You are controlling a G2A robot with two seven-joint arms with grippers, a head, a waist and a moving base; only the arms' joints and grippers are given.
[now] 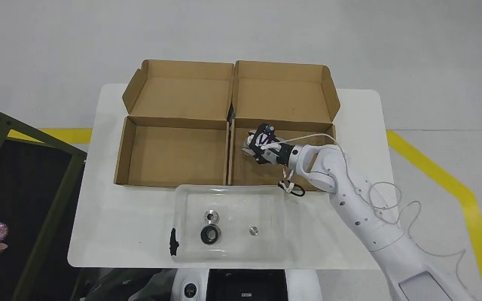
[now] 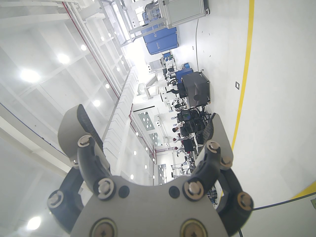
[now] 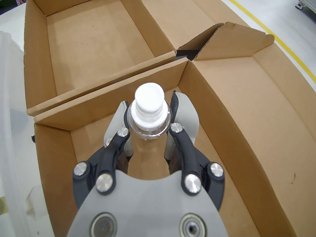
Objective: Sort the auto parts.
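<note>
White table [image 1: 98,226] is what all the things are set on. A small white and clear part [image 3: 149,102] is pinched tight in the right claw [image 3: 149,114], which is held over the right brown box [image 3: 246,99], close to the wall beside the left brown box [image 1: 173,154]; nearer the robot, a black ring [image 1: 210,235], a shiny round piece [image 1: 211,218] and a little silver disc [image 1: 254,231] are kept in a clear tub [image 1: 263,197]. The left claw [image 2: 148,114] is spread wide with nothing in it, and a big bright room is seen behind it.
</note>
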